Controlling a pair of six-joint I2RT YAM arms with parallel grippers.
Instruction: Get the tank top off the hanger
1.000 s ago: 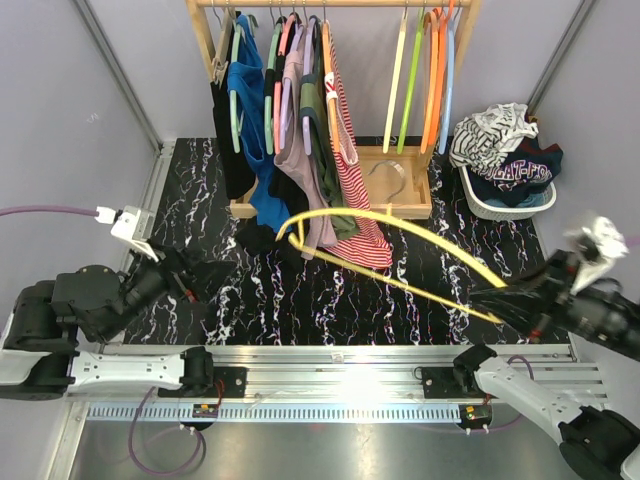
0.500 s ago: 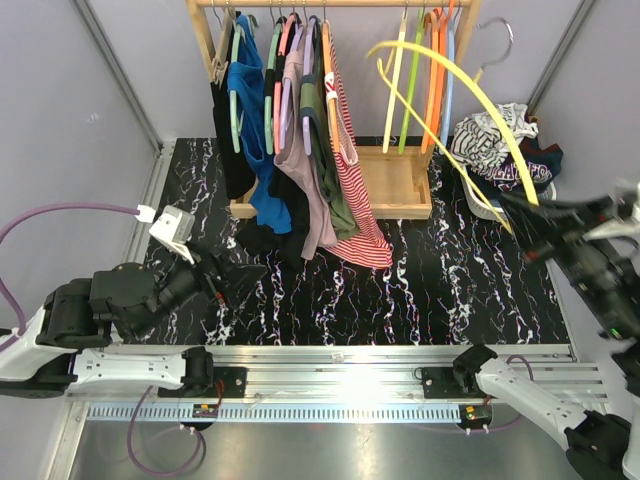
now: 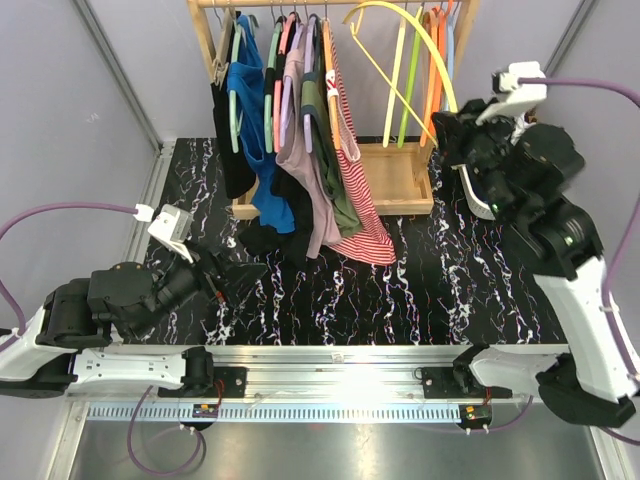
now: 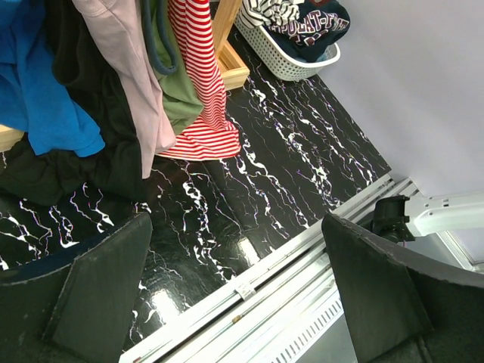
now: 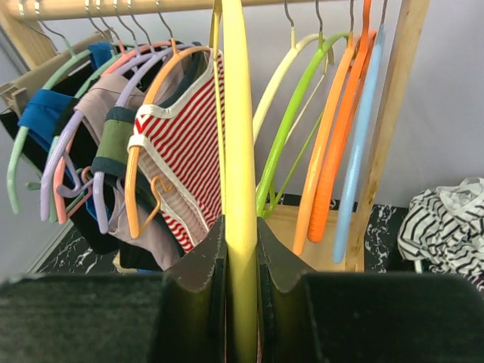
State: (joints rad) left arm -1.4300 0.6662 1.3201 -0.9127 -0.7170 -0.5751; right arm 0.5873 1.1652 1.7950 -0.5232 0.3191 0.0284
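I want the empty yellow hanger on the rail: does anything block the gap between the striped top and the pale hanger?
Nothing visible does. The yellow hanger, clamped in the right tool, faces a bare stretch of rail between the red-striped top and the pale yellow hanger.

A yellow hanger point(image 5: 240, 151) is glowing plain and bright. A striped top point(image 3: 365, 215) is showing red and white bands beside a blue shirt point(image 3: 248, 85), a pink garment point(image 4: 113, 45) and an olive garment point(image 4: 178, 98). Orange hangers point(image 5: 340, 151) are showing next to a lime hanger point(image 5: 291, 128). The tabletop point(image 3: 450, 290) is gleaming black, veined white.
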